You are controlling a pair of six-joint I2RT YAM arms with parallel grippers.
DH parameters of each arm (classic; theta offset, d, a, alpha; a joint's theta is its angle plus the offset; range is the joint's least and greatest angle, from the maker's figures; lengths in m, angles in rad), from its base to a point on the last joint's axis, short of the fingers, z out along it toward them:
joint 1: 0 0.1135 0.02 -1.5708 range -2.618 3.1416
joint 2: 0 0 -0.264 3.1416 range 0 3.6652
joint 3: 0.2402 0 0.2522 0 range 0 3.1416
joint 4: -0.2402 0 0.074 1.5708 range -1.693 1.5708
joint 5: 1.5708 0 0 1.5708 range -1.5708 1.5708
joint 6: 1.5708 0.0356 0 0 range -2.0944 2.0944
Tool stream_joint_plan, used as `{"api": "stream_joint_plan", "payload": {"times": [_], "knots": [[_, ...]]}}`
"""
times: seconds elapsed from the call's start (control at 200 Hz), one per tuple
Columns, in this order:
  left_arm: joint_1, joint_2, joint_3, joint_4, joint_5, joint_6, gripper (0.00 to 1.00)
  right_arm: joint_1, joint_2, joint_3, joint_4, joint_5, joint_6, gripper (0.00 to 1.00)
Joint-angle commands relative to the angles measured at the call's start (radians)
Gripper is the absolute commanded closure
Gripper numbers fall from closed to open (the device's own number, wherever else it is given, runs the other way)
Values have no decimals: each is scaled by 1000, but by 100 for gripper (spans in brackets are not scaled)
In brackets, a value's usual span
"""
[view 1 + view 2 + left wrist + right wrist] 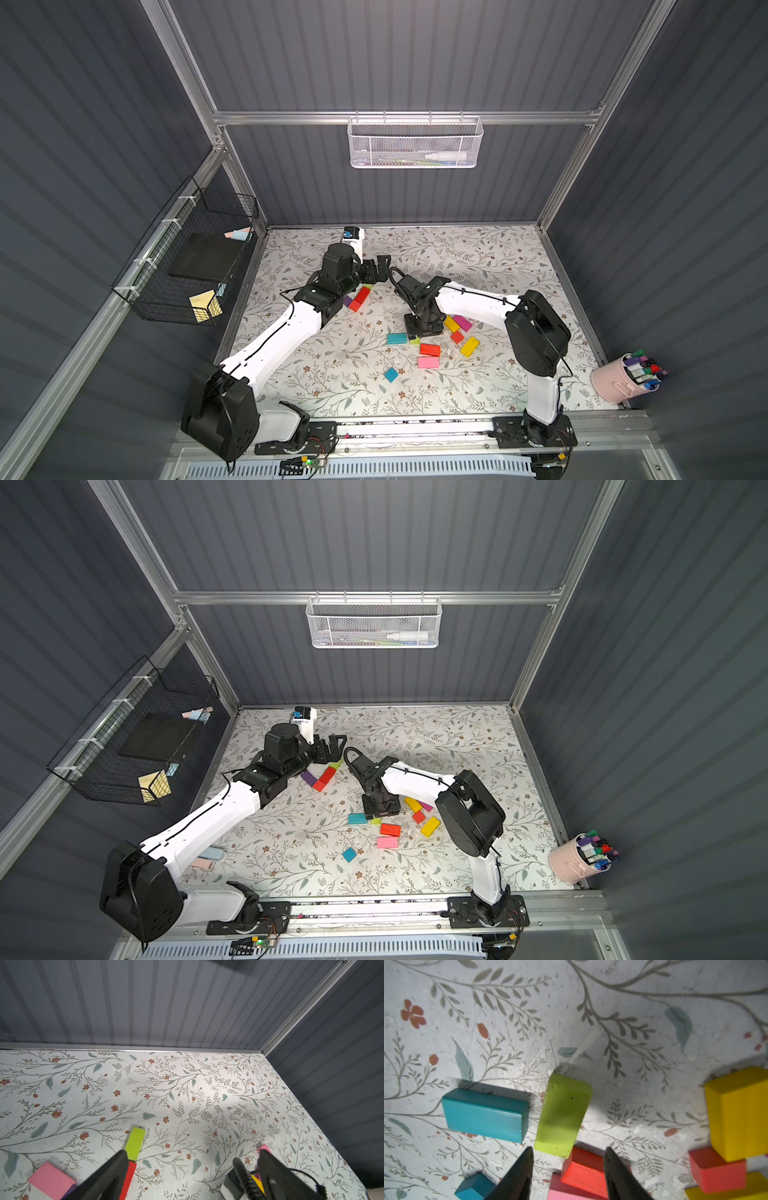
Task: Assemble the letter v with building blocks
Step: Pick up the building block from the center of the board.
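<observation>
In both top views a purple brick, a red brick and a lime brick lie in a bent row at the middle left. My left gripper hovers just behind them, open and holding nothing; the left wrist view shows the lime brick and red brick beside one finger. My right gripper points down over the loose pile. In the right wrist view it is open: a red brick lies between the fingers with a gap on one side, and a lime brick and teal brick lie beyond.
Loose bricks around the right gripper: teal, pink, a teal square, two yellow ones and a magenta one. A pink marker cup stands front right. Pastel cases lie under the left arm. A black wire basket hangs on the left wall.
</observation>
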Motion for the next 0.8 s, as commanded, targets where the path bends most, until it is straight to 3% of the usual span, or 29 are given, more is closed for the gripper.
{"api": "stream_joint_plan", "payload": {"times": [0.0, 0.14, 0.5, 0.61, 0.685, 0.795], "knots": [[13, -24, -13, 19, -25, 0, 1, 4, 31, 36, -8, -3, 61, 45], [21, -38, -10, 11, -39, 1, 1, 4, 105, 102, -66, 20, 71, 46], [28, -27, -3, -5, -38, 4, 0, 4, 134, 83, -94, -10, 81, 63], [28, -9, -2, 11, -20, 2, 0, 4, 133, 64, -82, -4, 72, 79], [28, 8, 5, 15, -12, 2, 1, 2, 139, 91, -93, 34, 46, 100], [28, 23, 15, 19, -4, 2, 1, -2, 139, 173, -111, 94, -35, 100]]}}
